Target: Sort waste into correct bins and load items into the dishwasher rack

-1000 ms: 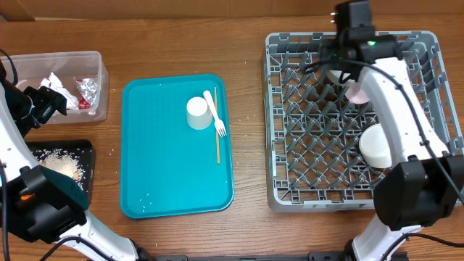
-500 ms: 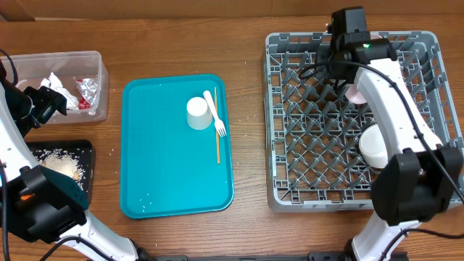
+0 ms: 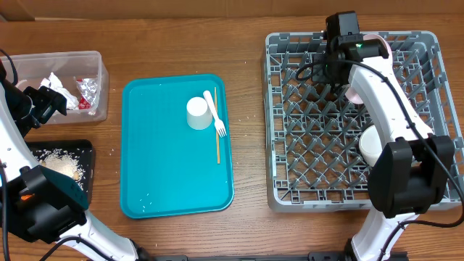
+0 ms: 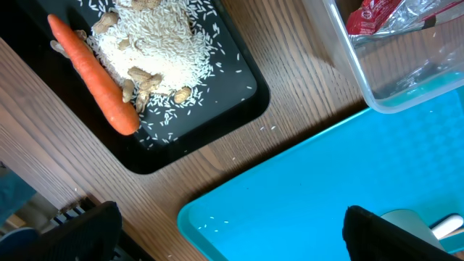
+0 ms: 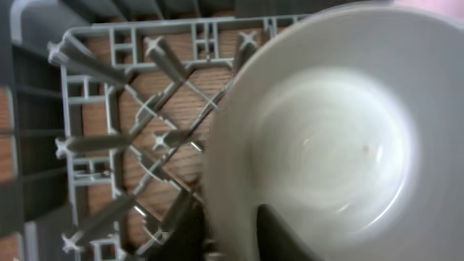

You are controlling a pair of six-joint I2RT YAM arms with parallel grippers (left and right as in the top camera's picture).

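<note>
Observed right hand [image 3: 335, 64] at dishwasher rack [image 3: 270, 116], upper right of overhead frame, against white bowl [image 5: 319, 138]. Cannot tell its grip. Recommend confirming bowl sits tilted between pegs [image 5: 101, 142]. Noted left hand [image 4: 235, 243] spread.

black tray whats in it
A carrot lies beside a rice pile with nut-like bits. Whatever sits under the rice is hidden, and the tray's far end is out of frame.

No lettering, label, brand, number or sign is legible in any view. The red wrapper [image 4: 373, 16], lying inside the clear tub [image 4: 406, 90], shows faint pale print, too small and creased to read.
</note>
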